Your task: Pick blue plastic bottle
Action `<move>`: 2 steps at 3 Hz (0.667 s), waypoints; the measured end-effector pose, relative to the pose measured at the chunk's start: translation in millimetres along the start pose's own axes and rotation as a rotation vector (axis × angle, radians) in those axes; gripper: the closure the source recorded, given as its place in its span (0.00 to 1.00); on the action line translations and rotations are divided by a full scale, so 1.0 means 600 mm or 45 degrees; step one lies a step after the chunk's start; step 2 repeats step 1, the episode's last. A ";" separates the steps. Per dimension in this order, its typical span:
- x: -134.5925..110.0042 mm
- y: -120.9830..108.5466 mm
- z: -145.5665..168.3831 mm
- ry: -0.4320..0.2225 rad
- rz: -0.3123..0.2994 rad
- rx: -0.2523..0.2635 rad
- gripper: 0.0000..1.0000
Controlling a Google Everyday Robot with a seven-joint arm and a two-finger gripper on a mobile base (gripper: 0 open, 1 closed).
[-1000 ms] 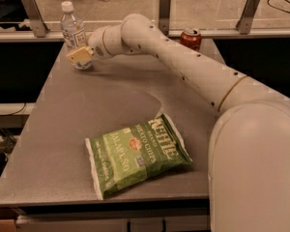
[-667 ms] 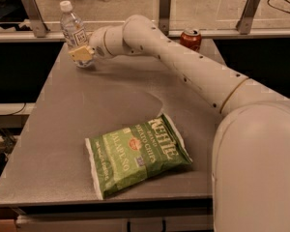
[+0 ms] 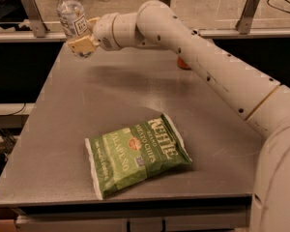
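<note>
One blue plastic bottle (image 3: 71, 14), seemingly holding water, hangs clamped in the gripper (image 3: 81, 36) above the table (image 3: 58, 129).

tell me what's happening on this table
The robot's single arm reaches to the far left corner of the table, where its gripper has its jaws closed around the blue plastic bottle, roughly upright and seemingly just off the surface. A green chip bag lies untouched near the front edge, and a red can is mostly hidden behind the arm.
</note>
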State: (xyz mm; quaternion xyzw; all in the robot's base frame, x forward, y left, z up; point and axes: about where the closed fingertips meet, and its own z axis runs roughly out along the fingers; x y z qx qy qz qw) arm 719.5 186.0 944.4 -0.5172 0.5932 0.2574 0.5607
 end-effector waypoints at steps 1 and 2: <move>0.000 -0.002 -0.007 0.000 -0.001 0.004 1.00; 0.000 -0.002 -0.007 0.000 -0.001 0.004 1.00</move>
